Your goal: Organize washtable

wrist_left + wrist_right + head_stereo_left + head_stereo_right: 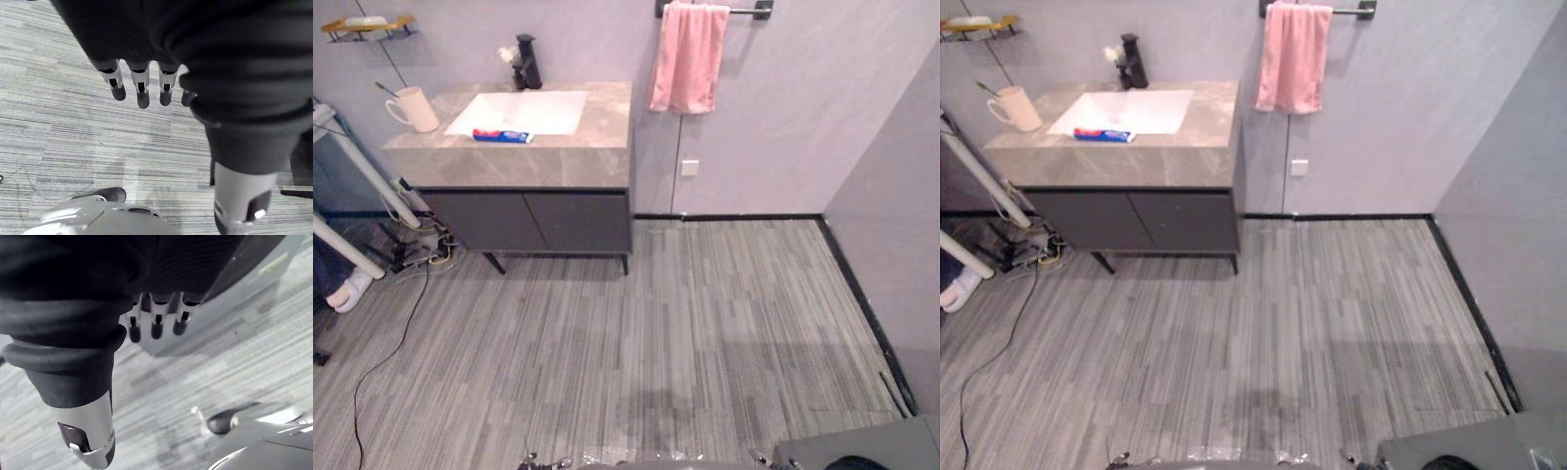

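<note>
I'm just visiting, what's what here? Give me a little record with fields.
washtable: grey, across the floor
sink: white, set in the washtable
cup: beige, left of the sink
toothpaste: lying at the sink's front edge
faucet: black, behind the sink
towel: pink, on a wall rail
left hand: open, over floor
right hand: open, over floor

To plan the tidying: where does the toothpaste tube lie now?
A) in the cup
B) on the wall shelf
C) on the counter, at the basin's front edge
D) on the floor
C: the toothpaste tube lies flat on the counter along the front edge of the basin, apart from the cup.
</note>
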